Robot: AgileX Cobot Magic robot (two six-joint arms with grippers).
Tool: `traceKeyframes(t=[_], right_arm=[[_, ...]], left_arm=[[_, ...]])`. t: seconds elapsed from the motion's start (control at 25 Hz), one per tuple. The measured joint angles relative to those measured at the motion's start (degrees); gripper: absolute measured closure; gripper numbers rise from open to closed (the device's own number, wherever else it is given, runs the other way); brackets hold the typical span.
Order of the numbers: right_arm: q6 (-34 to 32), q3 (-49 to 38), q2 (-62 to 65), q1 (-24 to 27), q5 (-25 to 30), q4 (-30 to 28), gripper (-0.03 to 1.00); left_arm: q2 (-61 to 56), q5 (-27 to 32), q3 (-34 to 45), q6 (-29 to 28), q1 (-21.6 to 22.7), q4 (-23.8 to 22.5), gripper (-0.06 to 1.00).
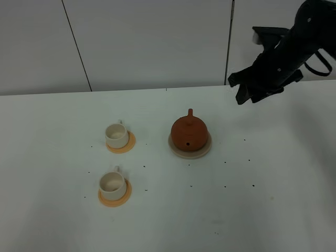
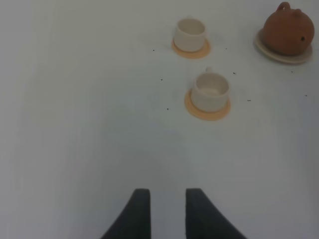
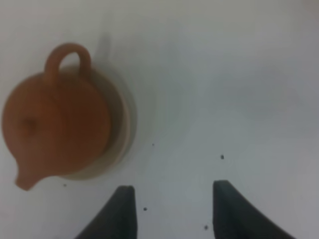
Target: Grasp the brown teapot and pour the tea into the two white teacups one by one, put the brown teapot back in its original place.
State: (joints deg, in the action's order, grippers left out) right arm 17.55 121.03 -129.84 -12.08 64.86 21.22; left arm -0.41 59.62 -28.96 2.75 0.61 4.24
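The brown teapot [image 1: 189, 132] sits on its pale beige saucer [image 1: 190, 151], right of the table's middle, its loop handle toward the back. The two white teacups [image 1: 116, 135] [image 1: 112, 182] stand empty on orange coasters to its left. My right gripper [image 1: 240, 89] hangs in the air behind and right of the teapot, open with nothing between its fingers. The right wrist view shows the teapot [image 3: 55, 129] off to one side of the open gripper [image 3: 174, 199]. My left gripper [image 2: 167, 201] stands slightly open and empty over bare table, well short of the cups [image 2: 211, 91] [image 2: 189, 34].
Small dark specks dot the white table [image 1: 252, 173]. A white panelled wall [image 1: 157, 42] rises behind the table's back edge. The right arm [image 1: 294, 47] reaches in from the upper right.
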Motion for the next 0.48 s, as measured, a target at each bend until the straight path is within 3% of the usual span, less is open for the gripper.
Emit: traceKeyframes(t=[0.24,0.48], right_arm=[[16.61,4.75,-0.26,-2.08,-1.14,-1.15,0.61],[41.87,8.35,-0.26,-2.02,4.33,2.21,0.64]], left_arm=[[0.0,0.0,0.0,0.0,0.0,0.0,0.7],[0.0,0.0,0.0,0.0,0.0,0.0,0.7]])
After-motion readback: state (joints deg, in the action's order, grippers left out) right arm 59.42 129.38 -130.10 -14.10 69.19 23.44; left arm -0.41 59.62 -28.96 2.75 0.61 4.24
